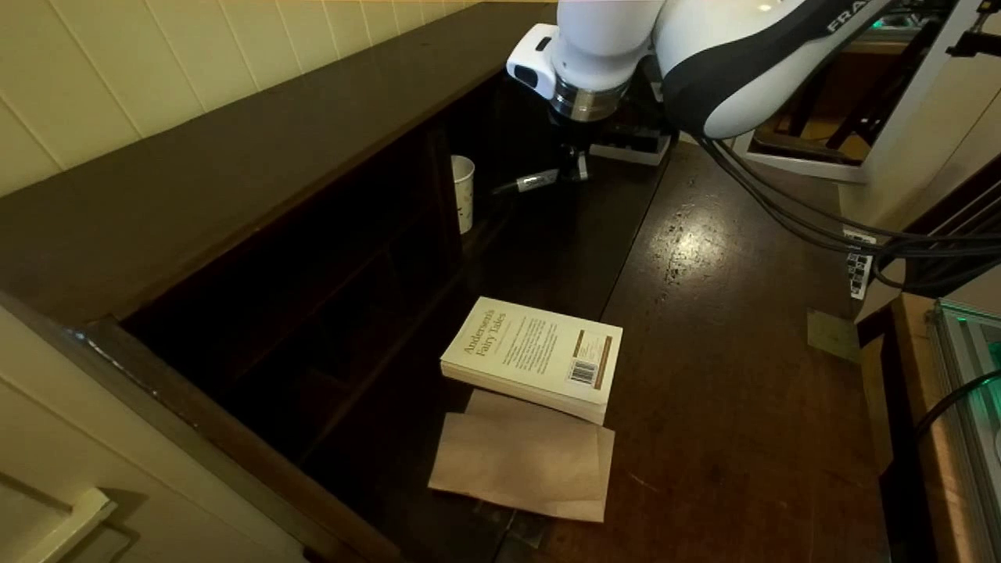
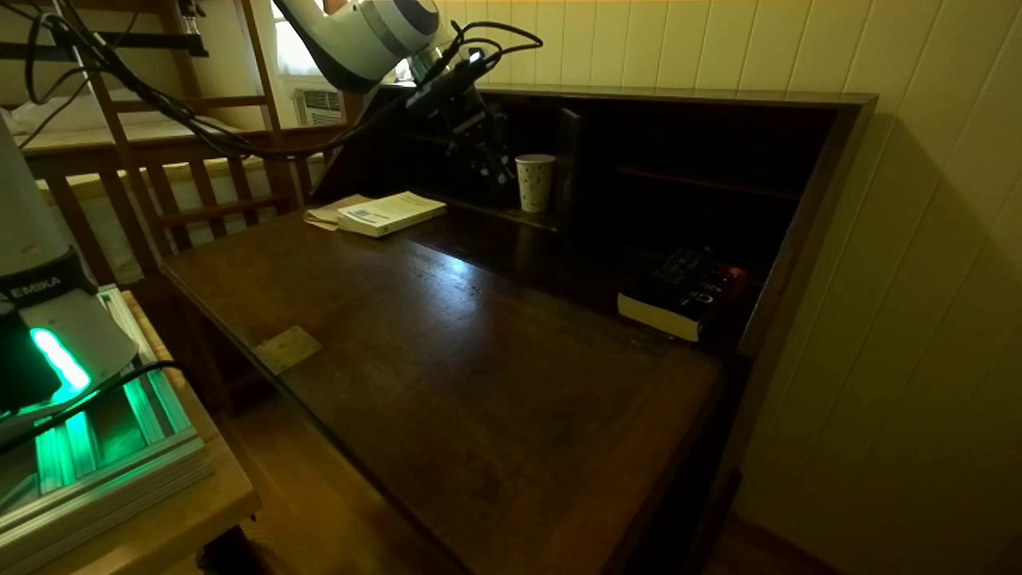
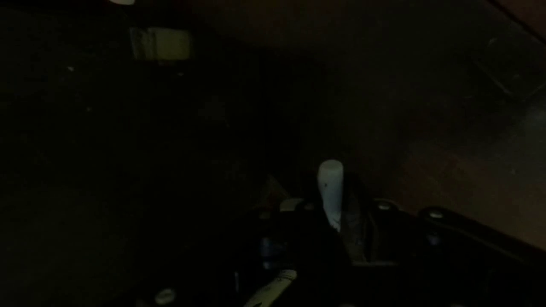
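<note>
Wrist view, deep in shadow: gripper (image 3: 335, 213) nearly closed, the narrow gap apparently filled by a marker (image 1: 537, 181), pale rounded end projecting toward 12 o'clock from between the jaws; exact contact blurred by darkness. In an exterior view, same marker against the gripper, lettered barrel next to the jaws, dark end between 8 and 9 o'clock; contact with the counter (image 1: 719, 407) impossible to tell. Seen just beside the gripper, between 2 and 3 o'clock, a flat pale-edged object (image 1: 628, 155), partly hidden. Near, between 8 and 9 o'clock past the marker, an upright white paper cup (image 1: 464, 195) with dark specks, next to a vertical divider (image 2: 568, 156) within dark shelf compartments (image 2: 703, 152). Farther, at 6 o'clock, a cream paperback (image 1: 539, 356), back cover up, flat on the counter; beyond, at the same hour, folded brown paper (image 1: 520, 469), upper edge meeting the paperback. In an exterior view, well apart from the gripper at 4 o'clock, a dark-covered book (image 2: 687, 299), pale page edges outward, flat near the counter's inner corner; between 7 and 8 o'clock, a brass-colored plate (image 2: 289, 349) at the counter's outer edge. Farthest, at 8 o'clock, the green-lit robot base (image 2: 100, 339); at 9 o'clock, a slatted wooden bed frame (image 2: 120, 156).
</note>
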